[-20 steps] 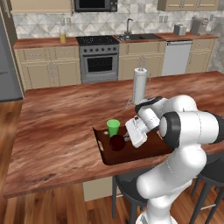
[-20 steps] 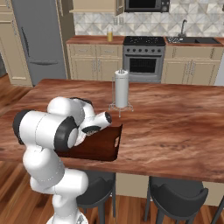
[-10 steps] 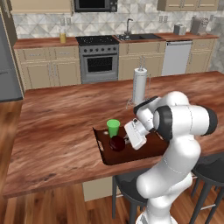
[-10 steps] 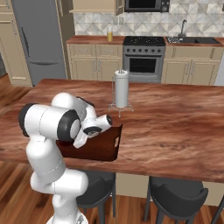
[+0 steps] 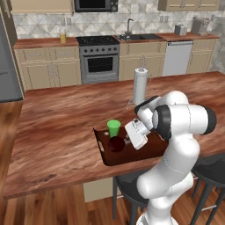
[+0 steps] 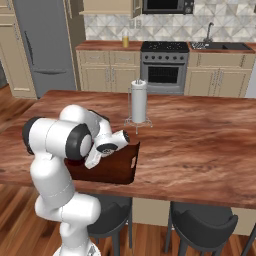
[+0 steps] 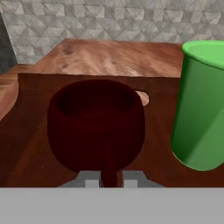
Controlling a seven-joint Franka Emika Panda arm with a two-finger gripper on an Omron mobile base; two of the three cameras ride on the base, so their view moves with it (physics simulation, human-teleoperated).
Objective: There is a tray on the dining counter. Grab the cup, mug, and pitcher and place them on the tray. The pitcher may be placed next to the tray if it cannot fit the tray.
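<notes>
The dark maroon mug (image 5: 116, 143) (image 7: 96, 122) stands upright on the dark brown tray (image 5: 100, 148) (image 6: 119, 169) (image 7: 30, 144), near the front of the dining counter (image 5: 57, 127) (image 6: 200, 150). The green cup (image 5: 113, 127) (image 7: 201, 109) stands on the tray just beside the mug. My gripper (image 5: 128, 140) (image 7: 109, 183) is low over the tray, its fingertips flanking the mug's handle with a thin gap on each side. The pitcher (image 5: 63, 37) (image 6: 125, 39) with orange liquid stands far off on the back kitchen counter.
A paper towel holder (image 5: 140, 85) (image 6: 138, 100) stands on the dining counter just behind the tray. Stools (image 6: 200, 232) are tucked under the counter's near edge. A stove (image 5: 99, 59) and sink line the back wall.
The fingers have eased slightly apart from the mug's handle. The mug stays where it was on the tray, and the arm's elbow has swung a little.
</notes>
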